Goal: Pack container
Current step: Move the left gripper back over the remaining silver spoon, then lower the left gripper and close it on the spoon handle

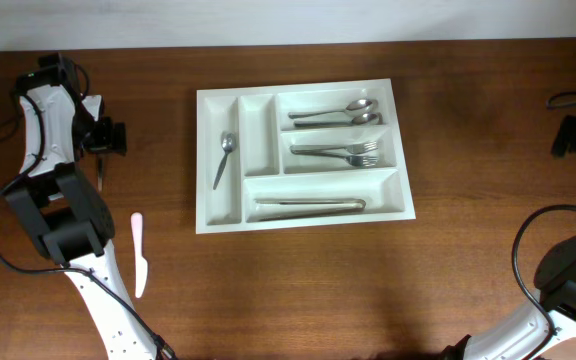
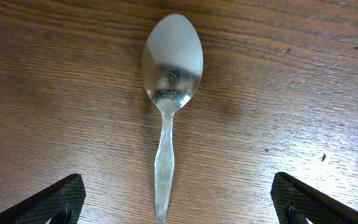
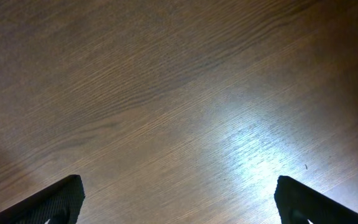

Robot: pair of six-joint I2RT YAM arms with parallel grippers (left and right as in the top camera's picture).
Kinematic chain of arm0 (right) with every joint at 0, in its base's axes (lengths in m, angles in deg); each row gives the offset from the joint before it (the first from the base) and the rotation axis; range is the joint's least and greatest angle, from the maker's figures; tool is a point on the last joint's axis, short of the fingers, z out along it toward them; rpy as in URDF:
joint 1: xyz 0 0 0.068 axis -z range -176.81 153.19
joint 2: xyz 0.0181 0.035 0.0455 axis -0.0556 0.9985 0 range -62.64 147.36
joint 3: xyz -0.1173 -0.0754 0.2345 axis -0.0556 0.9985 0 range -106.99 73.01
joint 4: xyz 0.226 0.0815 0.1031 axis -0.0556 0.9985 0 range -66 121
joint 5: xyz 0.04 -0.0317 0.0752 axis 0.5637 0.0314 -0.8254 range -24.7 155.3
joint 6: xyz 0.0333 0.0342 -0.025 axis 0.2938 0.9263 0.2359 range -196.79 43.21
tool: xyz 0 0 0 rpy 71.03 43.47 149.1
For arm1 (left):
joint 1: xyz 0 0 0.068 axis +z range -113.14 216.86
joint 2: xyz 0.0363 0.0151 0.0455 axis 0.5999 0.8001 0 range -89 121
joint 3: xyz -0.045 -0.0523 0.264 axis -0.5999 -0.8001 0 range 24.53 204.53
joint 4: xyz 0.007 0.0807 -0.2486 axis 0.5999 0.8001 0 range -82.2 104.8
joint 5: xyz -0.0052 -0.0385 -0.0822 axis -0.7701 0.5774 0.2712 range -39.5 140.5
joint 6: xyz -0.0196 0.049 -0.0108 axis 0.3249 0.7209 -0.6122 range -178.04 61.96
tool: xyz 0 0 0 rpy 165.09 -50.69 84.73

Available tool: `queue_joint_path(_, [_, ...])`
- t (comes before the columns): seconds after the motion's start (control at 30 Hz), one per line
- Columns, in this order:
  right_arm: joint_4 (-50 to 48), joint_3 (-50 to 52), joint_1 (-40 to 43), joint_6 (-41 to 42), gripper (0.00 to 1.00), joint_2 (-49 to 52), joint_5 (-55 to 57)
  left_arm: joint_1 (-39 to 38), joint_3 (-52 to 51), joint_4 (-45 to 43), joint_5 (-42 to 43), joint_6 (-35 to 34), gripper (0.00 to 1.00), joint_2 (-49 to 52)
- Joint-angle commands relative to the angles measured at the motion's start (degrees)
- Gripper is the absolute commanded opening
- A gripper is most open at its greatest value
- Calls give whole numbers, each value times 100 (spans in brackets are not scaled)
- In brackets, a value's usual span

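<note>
Now, spoon (image 2: 169, 93) on table (image 2: 303, 87), left jaws wide

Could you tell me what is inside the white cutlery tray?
The tray holds a small spoon in its leftmost slot, nothing in the next, two spoons in the top row, forks in the middle, long utensils below. Overlap hides their exact count.

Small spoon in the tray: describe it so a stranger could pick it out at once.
Find the white cutlery tray in the middle of the wooden table. In its leftmost narrow compartment lies a small metal spoon, bowl toward the far edge. It lies alone, unlike the two larger spoons lying crosswise in the top right compartment.
</note>
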Motion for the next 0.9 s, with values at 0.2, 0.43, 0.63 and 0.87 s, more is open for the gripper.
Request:
queue_joint_path(0.2, [-17,20,-15,-20,99,-20,9,26,-280,-184,289,-142,98,37])
queue_joint_path(0.43, [-17,20,-15,-20,99,-20,9,48,-306,-214,284,-140,98,48])
queue_joint_path(0.63, [-17,20,-15,-20,99,-20,9,63,-306,-254,286,-140,98,52])
queue_joint_path(0.87, [-20,20,-15,-20,98,-20,9,63,-308,-267,352,-140,98,63])
